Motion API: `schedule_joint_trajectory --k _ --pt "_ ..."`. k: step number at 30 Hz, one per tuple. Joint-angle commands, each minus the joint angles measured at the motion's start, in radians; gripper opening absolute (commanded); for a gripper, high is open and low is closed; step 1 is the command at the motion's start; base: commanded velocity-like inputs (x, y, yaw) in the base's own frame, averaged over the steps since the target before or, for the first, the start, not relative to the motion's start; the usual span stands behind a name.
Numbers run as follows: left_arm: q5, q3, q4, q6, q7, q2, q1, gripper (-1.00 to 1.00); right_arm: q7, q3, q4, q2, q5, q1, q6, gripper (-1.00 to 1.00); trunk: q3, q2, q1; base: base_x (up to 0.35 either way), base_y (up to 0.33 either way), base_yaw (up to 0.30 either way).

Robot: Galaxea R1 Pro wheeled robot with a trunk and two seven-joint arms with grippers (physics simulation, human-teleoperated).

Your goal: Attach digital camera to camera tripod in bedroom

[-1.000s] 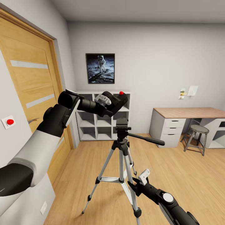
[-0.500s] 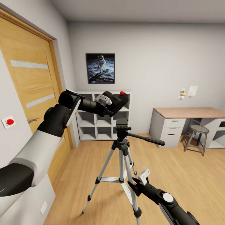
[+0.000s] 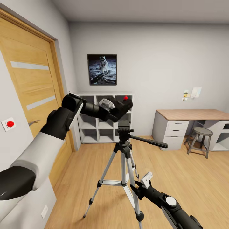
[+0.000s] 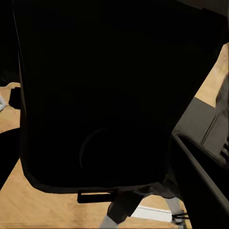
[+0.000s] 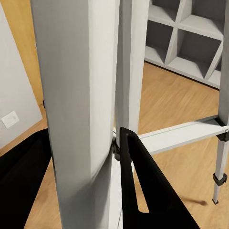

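The digital camera (image 3: 122, 108), black with a red button on top, hangs tilted just above the black head of the camera tripod (image 3: 124, 129). My left gripper (image 3: 111, 107) is shut on it from the left. Up close, the camera's dark body (image 4: 95, 95) hides most of what lies behind it, with a tripod leg (image 4: 123, 212) showing below. The silver legs spread on the wood floor and the pan handle (image 3: 149, 141) points right. Low down, my right gripper (image 3: 141, 184) is shut on one silver leg (image 5: 81, 119), a black finger (image 5: 140, 191) beside it.
A wooden door (image 3: 28, 79) fills the left wall. White cube shelves (image 3: 97, 127) stand behind the tripod under an astronaut picture (image 3: 101, 69). A desk (image 3: 190, 115) and a stool (image 3: 200, 140) are at the right. Open floor lies to the right of the tripod.
My left gripper has carried the camera slightly right and down, closer to the tripod head. The right arm and the tripod have not moved.
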Motion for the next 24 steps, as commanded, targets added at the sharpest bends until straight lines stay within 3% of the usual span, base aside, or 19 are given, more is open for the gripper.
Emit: schedule_joint_trajectory --k 1,8,11,15,19,24 --pt "0.009 -0.004 0.008 0.021 -0.028 0.002 0.000 -1.00 0.000 0.002 -0.010 -0.001 -0.012 -0.001 -0.002 -1.00 0.000 -0.001 0.000 0.000 0.000 0.000" --pt "0.009 -0.003 0.052 0.021 -0.086 0.026 -0.025 -1.00 0.000 0.002 -0.009 -0.001 -0.012 -0.001 -0.001 -1.00 0.000 -0.001 0.000 0.000 0.000 0.000" --pt "0.008 -0.005 0.069 0.021 -0.201 0.029 -0.041 -1.00 0.000 0.004 -0.009 -0.001 -0.012 -0.001 -0.002 -1.00 0.000 -0.001 0.000 0.000 0.000 0.000" --pt "0.008 -0.012 0.070 0.021 -0.240 0.033 -0.068 -1.00 0.000 0.012 -0.005 -0.001 -0.011 -0.001 -0.002 -1.00 0.000 -0.001 0.000 0.000 0.000 0.000" --pt "0.008 -0.044 0.068 0.021 -0.250 0.038 -0.081 -1.00 0.000 0.022 -0.002 -0.001 -0.011 0.000 -0.002 -1.00 0.000 -0.001 0.000 0.000 0.000 0.000" --pt "0.008 -0.140 0.067 0.021 -0.327 0.048 -0.126 -1.00 0.000 0.025 -0.001 0.000 -0.011 0.000 -0.002 -1.00 0.000 -0.001 0.000 0.000 0.000 0.000"
